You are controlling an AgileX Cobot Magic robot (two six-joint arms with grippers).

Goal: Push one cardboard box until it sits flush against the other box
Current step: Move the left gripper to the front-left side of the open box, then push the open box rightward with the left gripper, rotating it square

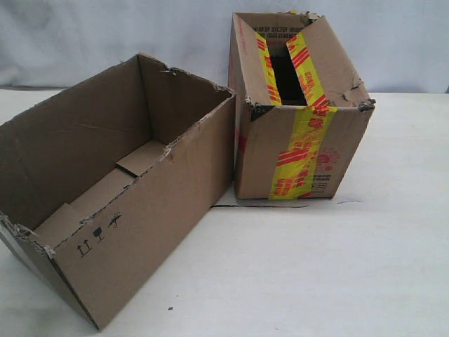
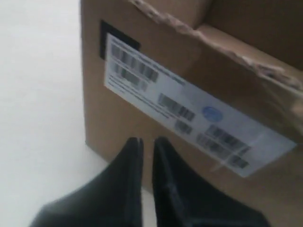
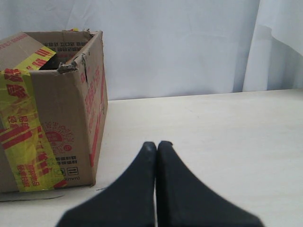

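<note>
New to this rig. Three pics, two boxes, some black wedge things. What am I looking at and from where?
It is a two-armed robot, and each arm ends in a gripper with two black fingers.

The exterior view comes from a camera off the arms. It shows a pale table with a plain brown corrugated box with a ragged open top and a brown cardboard box with a wide yellow band of red-printed tape. Neither arm appears there. The boxes look to meet only at one corner, at an angle, not flush.

The other two pictures come from cameras on the wrists. The left gripper is shut, empty, close to the plain box's side that carries a white barcode label; contact cannot be told. The right gripper is shut, empty, apart from the taped box.
</note>
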